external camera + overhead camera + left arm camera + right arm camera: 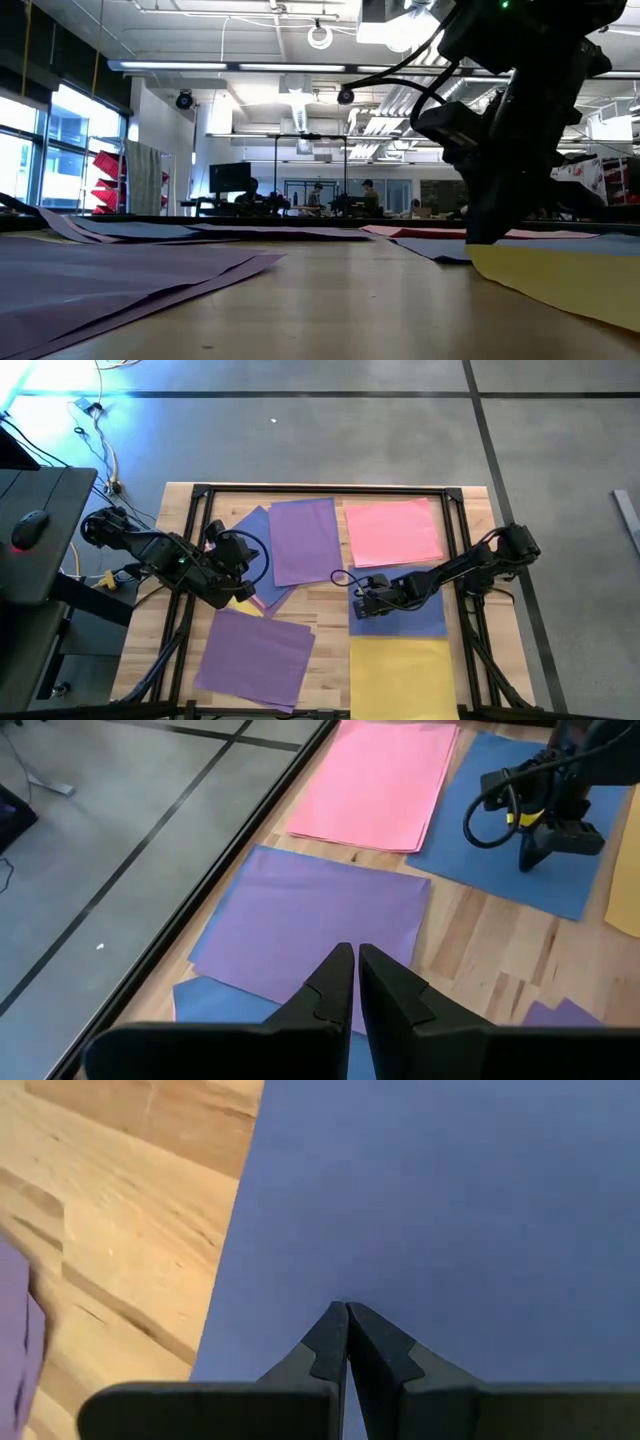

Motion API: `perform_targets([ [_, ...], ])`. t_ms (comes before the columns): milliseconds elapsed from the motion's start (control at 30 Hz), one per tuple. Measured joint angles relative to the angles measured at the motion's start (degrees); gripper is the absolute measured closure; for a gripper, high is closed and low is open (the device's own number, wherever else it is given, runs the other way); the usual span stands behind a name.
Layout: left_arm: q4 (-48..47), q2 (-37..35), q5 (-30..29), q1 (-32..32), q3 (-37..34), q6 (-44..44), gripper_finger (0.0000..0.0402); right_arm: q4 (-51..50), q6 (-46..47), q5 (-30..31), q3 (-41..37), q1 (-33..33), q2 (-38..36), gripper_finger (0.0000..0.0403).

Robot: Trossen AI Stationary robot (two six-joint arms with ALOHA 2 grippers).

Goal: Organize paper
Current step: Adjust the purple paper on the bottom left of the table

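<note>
Several coloured sheets lie flat on the wooden table. A purple sheet [305, 540] overlaps a bluish one [248, 530]. Another purple sheet [255, 653] lies near left, a pink sheet [393, 530] far right, a blue sheet [415, 615] below it, and a yellow sheet [400, 672] near right. My left gripper [356, 952] is shut over the purple sheet's [310, 915] near-left part; it does not touch. My right gripper [347, 1308] is shut, with its tips at the blue sheet [450, 1200]. My right gripper comes down on the blue sheet with its shut fingertips [335, 1330], close to the sheet's left edge [235, 1280]. The fingers slant down from the table's right side. The sheet lies flat on the table, with its near edge at the yellow sheet [560, 275].
A black frame [195, 510] runs around the table top. Small pink and yellow pieces [262, 598] show under the left gripper. Bare wood [325, 605] lies between the two arms. A desk with a mouse [30, 525] stands left of the table.
</note>
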Motion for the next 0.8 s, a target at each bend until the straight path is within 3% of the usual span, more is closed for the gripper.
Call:
perform_targets([
  [500, -0.02, 0.0, -0.11, 0.0, 0.0, 0.04, 0.0402, -1.26, 3.21, 0.89, -0.12, 1.36, -0.57, 0.0403],
  [800, -0.01, 0.0, -0.11, -0.02, 0.0, 0.04, 0.0402, -5.54, 3.22, 4.52, -0.36, 2.18, -9.3, 0.0403],
])
